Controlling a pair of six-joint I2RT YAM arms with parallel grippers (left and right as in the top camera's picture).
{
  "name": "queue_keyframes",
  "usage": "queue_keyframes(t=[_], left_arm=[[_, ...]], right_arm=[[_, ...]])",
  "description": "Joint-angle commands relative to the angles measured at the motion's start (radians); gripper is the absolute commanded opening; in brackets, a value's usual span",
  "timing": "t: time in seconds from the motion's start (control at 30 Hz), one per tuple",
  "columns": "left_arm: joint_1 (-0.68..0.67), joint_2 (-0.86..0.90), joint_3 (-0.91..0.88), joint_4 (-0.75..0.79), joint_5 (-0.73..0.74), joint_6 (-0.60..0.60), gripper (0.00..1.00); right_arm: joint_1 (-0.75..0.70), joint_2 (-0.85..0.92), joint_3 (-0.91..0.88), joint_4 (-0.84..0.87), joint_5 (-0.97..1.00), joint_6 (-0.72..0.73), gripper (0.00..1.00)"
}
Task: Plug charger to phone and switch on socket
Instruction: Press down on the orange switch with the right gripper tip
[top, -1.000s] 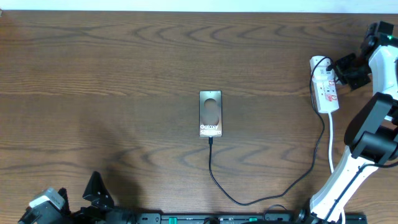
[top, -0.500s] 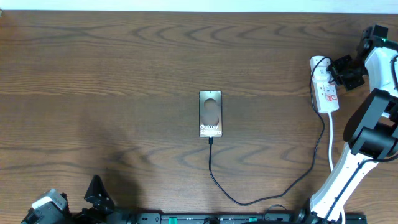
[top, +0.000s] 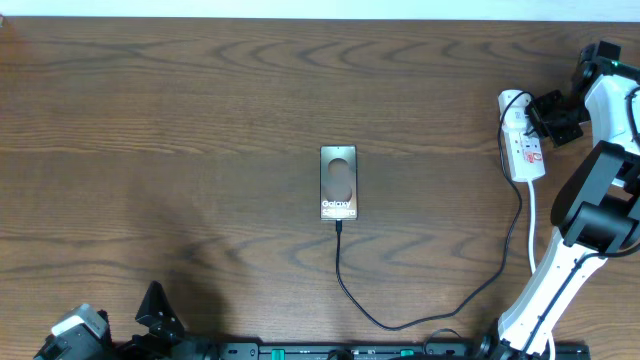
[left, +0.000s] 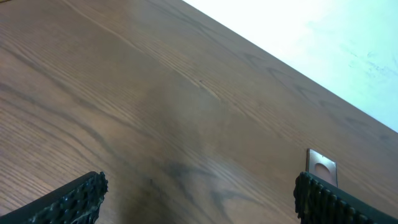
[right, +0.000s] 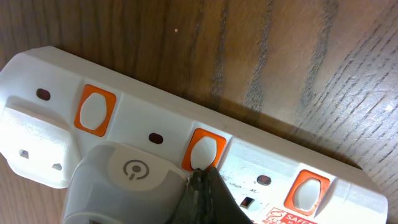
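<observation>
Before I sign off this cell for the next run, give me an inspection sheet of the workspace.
Surface: wooden table, brown grain.
Job's things: phone flat mid-table; socket at the right edge; charger with white adapter seated in the socket.
Clutter: nothing seen.
Grippers: left gripper open over the wood; right gripper shut, tip on an orange switch.
Cables: charger meets the phone's near edge; white cord trails from the socket.
Surroundings: white area beyond the table.

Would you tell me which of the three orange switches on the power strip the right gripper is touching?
The middle switch: the right gripper, shut, meets its lower edge beside the white adapter; the left switch and right switch are untouched.
</observation>
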Motion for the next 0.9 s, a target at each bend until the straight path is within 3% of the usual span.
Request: queue_keyframes(t=[0.0, 0.87], left_arm=[[0.004, -0.003, 0.013, 0.001, -0.013, -0.002, 0.97], [0.004, -0.003, 0.013, 0.001, -0.013, -0.002, 0.97]], right_arm=[[0.023, 0.08, -0.003, 0.006, -0.022, -0.002, 0.01], [-0.041, -0.051, 0.015, -0.012, -0.056, -0.035, 0.01]])
